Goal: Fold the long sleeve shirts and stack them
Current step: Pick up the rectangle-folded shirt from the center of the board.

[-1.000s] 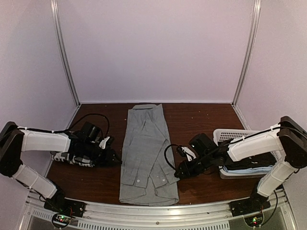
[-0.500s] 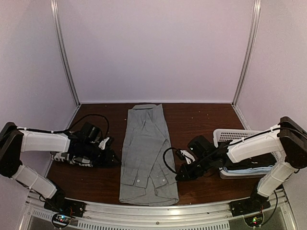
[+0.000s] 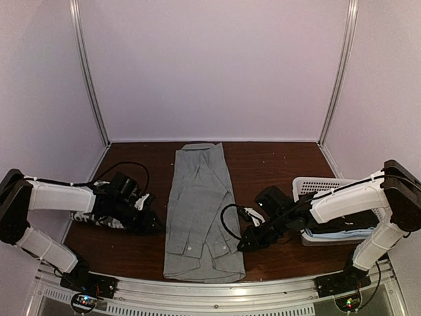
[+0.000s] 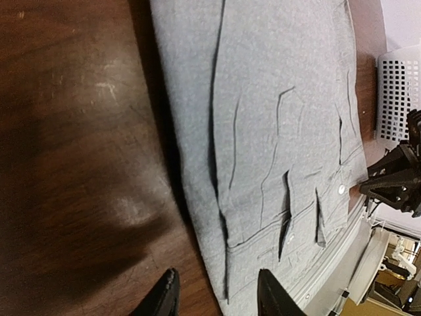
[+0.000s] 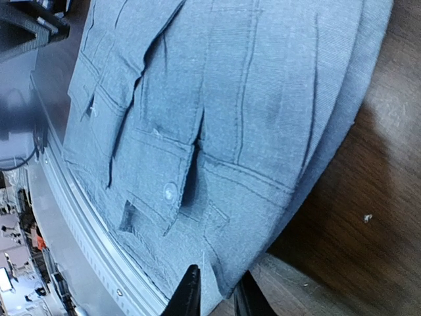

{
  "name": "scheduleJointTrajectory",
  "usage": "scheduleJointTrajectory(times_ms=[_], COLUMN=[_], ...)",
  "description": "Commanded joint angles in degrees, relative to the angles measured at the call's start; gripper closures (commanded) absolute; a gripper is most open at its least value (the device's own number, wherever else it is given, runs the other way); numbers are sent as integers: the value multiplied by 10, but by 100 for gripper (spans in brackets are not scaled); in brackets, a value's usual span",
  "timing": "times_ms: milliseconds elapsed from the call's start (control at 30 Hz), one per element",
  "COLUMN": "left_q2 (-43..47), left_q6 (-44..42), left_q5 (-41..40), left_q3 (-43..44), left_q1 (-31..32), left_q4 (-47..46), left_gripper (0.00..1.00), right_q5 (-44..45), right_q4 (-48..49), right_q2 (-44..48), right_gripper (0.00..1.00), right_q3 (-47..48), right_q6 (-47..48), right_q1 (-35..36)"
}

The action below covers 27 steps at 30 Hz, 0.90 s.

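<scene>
My right gripper has slid a little nearer and leftward since a second ago, closing on the right edge of the grey shirt, and my left gripper has dipped slightly toward the shirt's left edge. In the right wrist view my fingers stand close together with a narrow slot between them. The shirt's near corner hem runs into that slot, but I cannot tell whether I am pinching the cloth or only straddling it. The cloth there is raised off the table. In the left wrist view my other fingers are parted, one over bare wood and one over grey cloth. The shirt's edge lies between them, and nothing is grasped. The grey shirt lies in the middle of the table as a long narrow strip. Its collar is at the far end, its sleeves are folded in over the body, and its buttoned cuffs lie near the front rail. The checked shirt sits at the left side of the table, mostly under my left arm and well apart from the grey one. A white basket stands at the right, just behind my right forearm, and holds some folded cloth that is too hidden for me to name.
</scene>
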<state>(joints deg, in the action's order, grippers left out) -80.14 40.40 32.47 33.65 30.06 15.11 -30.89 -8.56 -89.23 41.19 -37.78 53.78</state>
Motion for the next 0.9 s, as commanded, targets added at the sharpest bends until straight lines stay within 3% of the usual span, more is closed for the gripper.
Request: scheduleJointTrajectory(times_ms=[0,333,633,867], left_q2=[11,17,14,10], left_q6=[-4,12,39,61], left_q5=[22,41,60,53], left_q3=[-21,-51,-63,-70], left_q1=[6,15,29,47], left_q4=[1,2,-26,-43], left_gripper=[57,56,57,60], right_q5=[22,31,-8,-22], right_q4=[-14,29,111,166], right_q2=[6,29,12,1], right_gripper=[73,58,59,65], right_q3=[-1,-29,-62,-85], right_q6=[-2,-28,-62,-85], right_q1=[4,-18,-42,-43])
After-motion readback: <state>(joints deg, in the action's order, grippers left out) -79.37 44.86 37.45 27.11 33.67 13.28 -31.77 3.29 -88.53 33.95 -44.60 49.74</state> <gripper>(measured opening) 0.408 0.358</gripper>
